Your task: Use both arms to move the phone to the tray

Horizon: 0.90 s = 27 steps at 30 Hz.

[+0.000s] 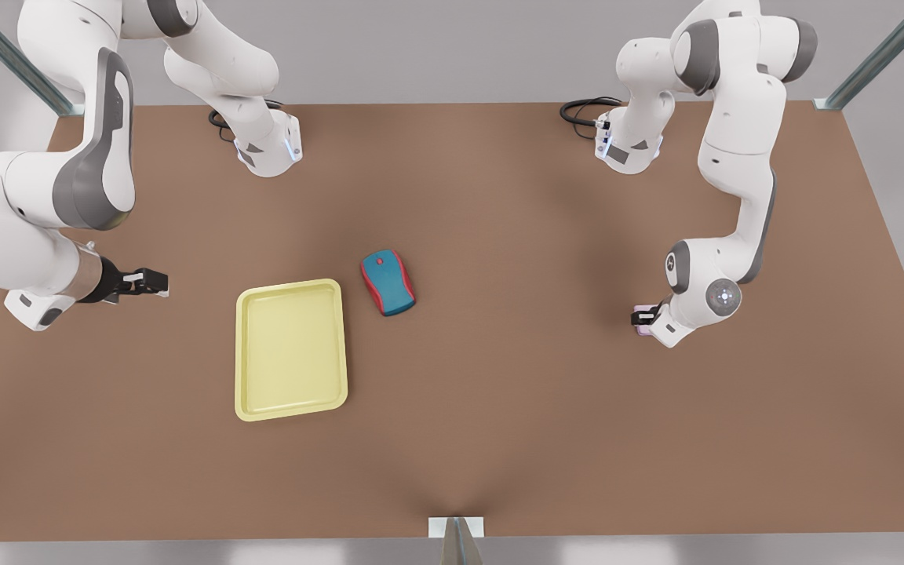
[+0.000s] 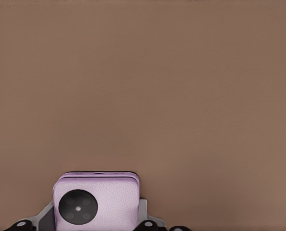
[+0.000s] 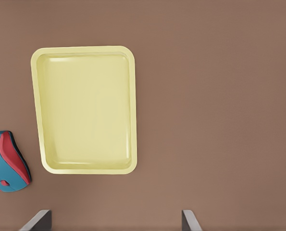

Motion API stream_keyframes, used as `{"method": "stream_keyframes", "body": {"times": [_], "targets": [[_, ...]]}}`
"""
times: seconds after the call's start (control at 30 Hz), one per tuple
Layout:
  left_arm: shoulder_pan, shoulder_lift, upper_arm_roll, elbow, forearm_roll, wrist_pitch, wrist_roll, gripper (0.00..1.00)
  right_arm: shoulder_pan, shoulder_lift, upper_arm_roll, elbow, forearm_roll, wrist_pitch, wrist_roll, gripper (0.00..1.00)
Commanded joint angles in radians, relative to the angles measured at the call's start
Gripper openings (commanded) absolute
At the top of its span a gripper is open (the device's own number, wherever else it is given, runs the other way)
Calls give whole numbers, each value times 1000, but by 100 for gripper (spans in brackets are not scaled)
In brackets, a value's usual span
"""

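My left gripper (image 1: pixel 642 318) sits low over the table on the front view's right, and the phone (image 2: pixel 96 204) is right between its fingers. In the left wrist view the pale pink body fills the gap, camera ring facing the lens, with a grey finger pad showing on either side of it. The fingers look closed in against its two opposite edges, so I judge it gripped, though I cannot tell whether it has left the table (image 1: pixel 499 439) yet. In the front view just a sliver of pink shows past the fingertips.

The phone reads to me as light, rigid and flat, with a faintly textured back that should give the pads some bite. Its edges are thin and rounded, so I would expect it to twist or slip if squeezed off-centre. Holding it across the middle of the body, clear of the camera circle, seems safest.

My right gripper (image 1: pixel 144 282) waits well apart on the front view's left, fingers spread wide and empty. Beyond its fingertips lies the yellow tray (image 3: pixel 85 109), bare, with the teal-and-red mouse (image 3: pixel 7 161) just beside one of its long sides. The phone is far from the tray, so a handover somewhere between the two arms looks necessary.
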Motion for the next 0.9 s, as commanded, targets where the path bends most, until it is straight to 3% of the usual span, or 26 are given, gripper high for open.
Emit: {"method": "stream_keyframes", "body": {"times": [0.0, 0.07, 0.23, 0.33, 0.43, 0.5, 0.6, 0.87], "targets": [[-4, -7, -1, 2, -12, -12, 1, 67, 0, 0, 0, 0, 1, -1, -2, 100], [-29, -13, -7, 11, -13, -14, -100, 67, 0, 0, 0, 0, 1, -1, -2, 100], [-348, 7, -32, 186, -58, -141, -692, 67, 1, 0, 0, 0, 1, -1, -2, 100], [-539, 246, -30, 618, -79, -357, -1037, 67, 0, 0, 0, 2, 1, -1, -2, 100], [-585, 342, -49, 821, -79, -460, -1143, 67, 0, 0, -1, 0, 1, -1, -2, 100], [-599, 399, -50, 887, -81, -443, -1156, 67, 0, 6, 0, 2, 1, -1, -2, 100], [-596, 508, -44, 1109, -82, -462, -1183, 67, 0, 6, -1, 2, 1, -1, 1, 100], [-608, 588, -50, 1169, -81, -365, -1117, 68, 1, 12, 0, 5, 1, -1, 7, 100]]}}
